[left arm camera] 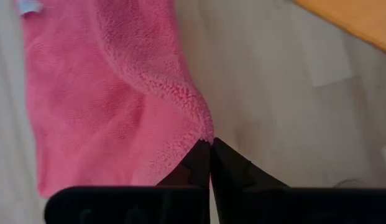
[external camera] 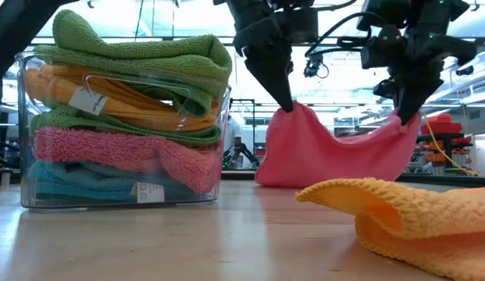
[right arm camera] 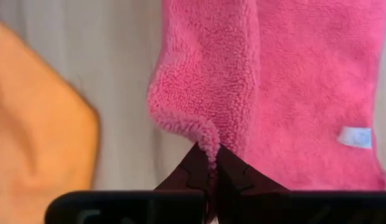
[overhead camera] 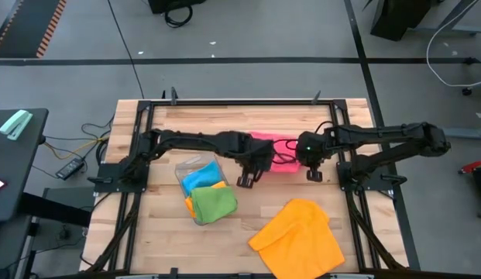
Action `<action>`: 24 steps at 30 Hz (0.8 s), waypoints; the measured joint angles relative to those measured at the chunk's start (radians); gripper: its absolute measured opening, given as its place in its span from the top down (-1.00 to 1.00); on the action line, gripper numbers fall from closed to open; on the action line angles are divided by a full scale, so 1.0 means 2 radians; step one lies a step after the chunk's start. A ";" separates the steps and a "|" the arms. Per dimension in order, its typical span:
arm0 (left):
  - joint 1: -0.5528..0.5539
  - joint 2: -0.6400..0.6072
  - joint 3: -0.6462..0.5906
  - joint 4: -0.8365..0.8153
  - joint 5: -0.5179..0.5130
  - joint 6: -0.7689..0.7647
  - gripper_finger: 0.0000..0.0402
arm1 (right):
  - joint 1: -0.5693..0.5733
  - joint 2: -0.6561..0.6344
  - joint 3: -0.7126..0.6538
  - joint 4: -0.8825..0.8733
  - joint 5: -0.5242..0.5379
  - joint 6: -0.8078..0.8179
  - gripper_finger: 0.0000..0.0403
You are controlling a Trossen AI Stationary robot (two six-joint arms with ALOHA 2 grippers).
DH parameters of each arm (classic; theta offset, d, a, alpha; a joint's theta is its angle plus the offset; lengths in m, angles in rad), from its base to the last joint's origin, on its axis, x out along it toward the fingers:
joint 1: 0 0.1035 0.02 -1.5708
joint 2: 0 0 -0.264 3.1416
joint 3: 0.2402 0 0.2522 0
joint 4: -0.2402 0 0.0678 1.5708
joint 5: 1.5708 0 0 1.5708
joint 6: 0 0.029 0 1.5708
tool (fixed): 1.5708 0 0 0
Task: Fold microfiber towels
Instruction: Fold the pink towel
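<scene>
1. Left gripper is pinched tight on one corner of the pink towel, fingers pressed together with the terry edge caught right at the tips. In the low view it hangs over the table with that corner pulled up into a little peak.
2. Right gripper is doing the same thing on the other corner: clamped closed, a curl of pink hem squeezed between the tips. From table height it holds its corner up too.
3. So the pink towel sags between the two grippers like a hammock, its lower part resting on the wooden table near the back edge. A small white tag shows on it.
4. From above, both arms meet around the middle of the table, left gripper and right gripper near each other, pink cloth between and behind them.
5. Closer to the front, an orange towel lies loose and rumpled, well apart from the pink one.
6. On the left side sits a clear plastic tray stacked with folded towels: blue, pink, green, orange, green on top.
</scene>
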 joint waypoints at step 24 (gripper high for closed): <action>0.091 0.016 -0.010 0.032 -0.001 -0.024 0.94 | -0.068 0.009 -0.017 0.023 0.040 0.102 0.94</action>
